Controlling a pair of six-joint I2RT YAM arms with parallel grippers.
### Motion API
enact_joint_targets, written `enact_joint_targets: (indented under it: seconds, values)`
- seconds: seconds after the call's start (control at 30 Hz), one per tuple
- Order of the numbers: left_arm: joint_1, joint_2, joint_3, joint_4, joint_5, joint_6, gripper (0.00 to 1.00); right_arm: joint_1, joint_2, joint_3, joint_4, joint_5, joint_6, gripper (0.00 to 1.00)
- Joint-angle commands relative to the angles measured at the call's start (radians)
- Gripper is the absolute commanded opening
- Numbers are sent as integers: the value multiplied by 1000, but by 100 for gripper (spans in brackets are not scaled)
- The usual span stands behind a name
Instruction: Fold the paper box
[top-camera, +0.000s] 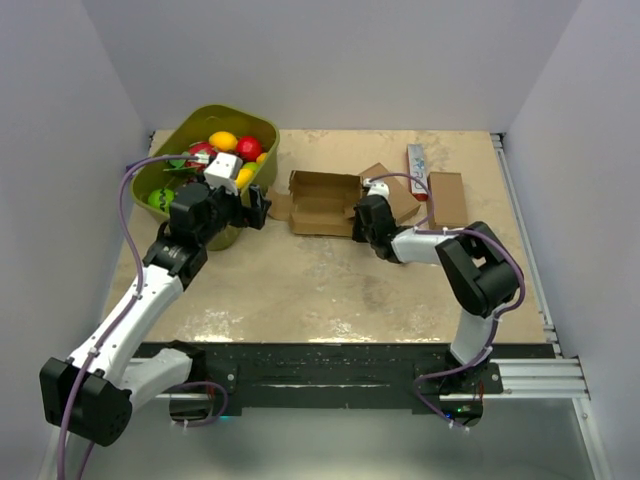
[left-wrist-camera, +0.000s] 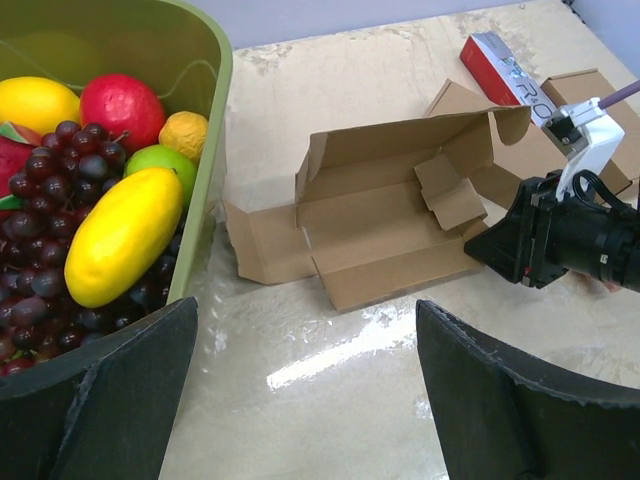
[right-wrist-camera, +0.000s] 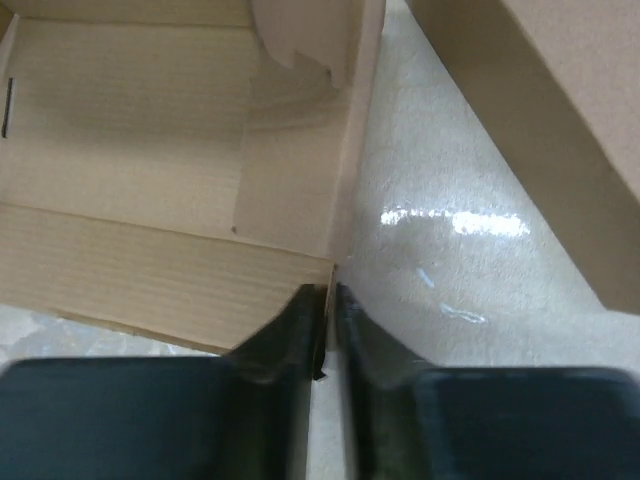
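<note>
Toward the far edge of the desk (top-camera: 300, 290), near its middle, the black two-finger right gripper (right-wrist-camera: 327, 335) is clenched almost fully together. Its fingers (right-wrist-camera: 285, 330) pinch the thin cardboard edge at the near right corner of the shallow brown corrugated-cardboard paper box (left-wrist-camera: 385, 225), seemingly one finger on each face of that end wall. The paper box lies open. Its lid panel stands up along the far side, a small flap is bent inward at the right end, and the left flap is spread flat on the desk. The step in hand looks like raising or tucking this right end. That would go best by swinging the pinched wall about its crease rather than pulling, because the light box is held by nothing else and would likely slide. The small inner flap should go in before the lid comes down. The black left gripper (left-wrist-camera: 305, 330) hangs released, jaws spread wide and holding nothing, raised well above the desk by the right rim of the fruit tub. Just beside the flap sits an olive-green plastic tub (top-camera: 190, 125) of fruit. Two plain brown cardboard boxes (top-camera: 447, 198) and a narrow white-and-red carton (top-camera: 417, 160) lie beyond the right gripper, toward the far right corner.
</note>
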Motion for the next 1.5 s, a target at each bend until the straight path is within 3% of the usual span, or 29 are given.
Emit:
enact_joint_targets:
  seconds: [0.0, 0.03, 0.17, 0.33, 0.6, 0.7, 0.77, 0.9, 1.07, 1.23, 1.47]
  values:
    - [-1, 6, 4, 36, 29, 17, 94, 3, -12, 37, 63, 48, -58, 6]
    - [-1, 4, 2, 39, 39, 18, 94, 3, -34, 46, 49, 41, -80, 0]
    - [-4, 6, 2, 57, 121, 37, 94, 3, -139, 91, -63, -23, -235, 0]
    - [-7, -5, 38, 59, 226, 92, 98, 4, -258, 227, -420, -179, -350, 0]
    - [-16, 29, 245, -56, 383, 213, 100, 3, -400, 403, -869, -281, -464, 0]
    - [-86, 52, 320, -90, 399, 259, 100, 4, -410, 475, -985, -293, -504, 0]
    - [-192, 81, 358, -125, 378, 324, 100, 4, -406, 518, -1040, -316, -516, 0]
    - [-378, 138, 360, -162, 205, 423, 100, 6, -403, 615, -1128, -351, -487, 0]
    - [-566, 182, 256, -86, 68, 503, 100, 9, -406, 657, -1165, -371, -446, 0]
    - [-631, 198, 167, 60, -122, 515, 100, 10, -432, 637, -1174, -399, -433, 0]
    - [-670, 230, 98, 234, -260, 546, 100, 12, -456, 617, -1166, -443, -416, 0]
